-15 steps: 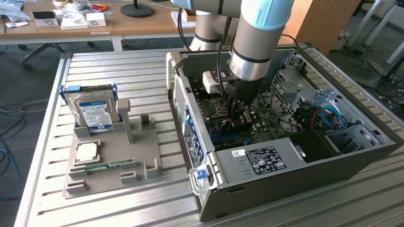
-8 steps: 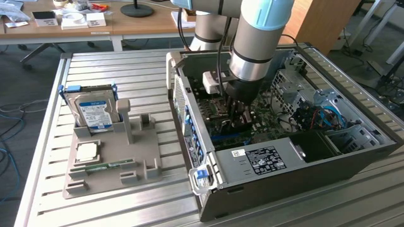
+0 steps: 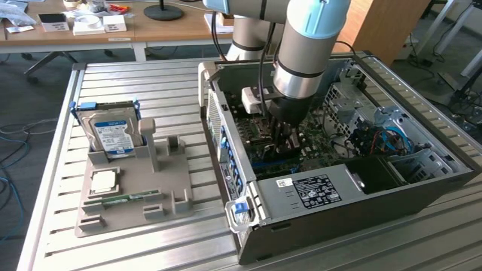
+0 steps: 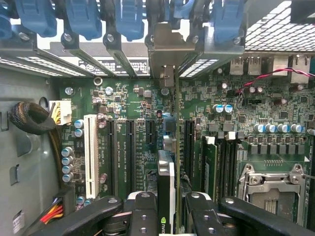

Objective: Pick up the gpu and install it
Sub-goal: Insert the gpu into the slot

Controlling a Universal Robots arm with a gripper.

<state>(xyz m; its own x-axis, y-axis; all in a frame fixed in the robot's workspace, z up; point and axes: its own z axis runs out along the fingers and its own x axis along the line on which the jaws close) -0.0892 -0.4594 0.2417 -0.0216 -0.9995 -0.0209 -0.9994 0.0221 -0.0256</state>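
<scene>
Clearly the gpu (image 4: pixel 170 191) stands on edge between the two black fingers (image 4: pixel 142 216) of the gripper (image 4: pixel 170 221), which pinches it from both sides; in the wrist view the card is seen from above as a thin line running down toward the green motherboard (image 4: pixel 275 108), its silver end bracket (image 4: pixel 168 54) reaching up among the rear slot openings. The card sits over the row of long black expansion slots (image 4: pixel 130 147), beside one white slot (image 4: pixel 90 155); whether it is fully seated cannot be told. At least five blue slot clips (image 4: pixel 130 17) line the back wall above the board. In the exterior view the gripper (image 3: pixel 286 148) is sunk deep inside the open computer case (image 3: pixel 316 226), which lies on its side on the slatted metal table (image 3: pixel 150 84); the one arm (image 3: pixel 309 45) comes down into it from above. Inside the case one power supply (image 3: pixel 316 192) with a label lies near the front edge. Well apart, on the exterior view's left, one grey parts holder (image 3: pixel 132 209) carries one blue-labelled hard drive (image 3: pixel 113 135) standing upright, one square processor chip (image 3: pixel 104 180) lying flat, and one narrow green memory stick (image 3: pixel 124 199).
</scene>
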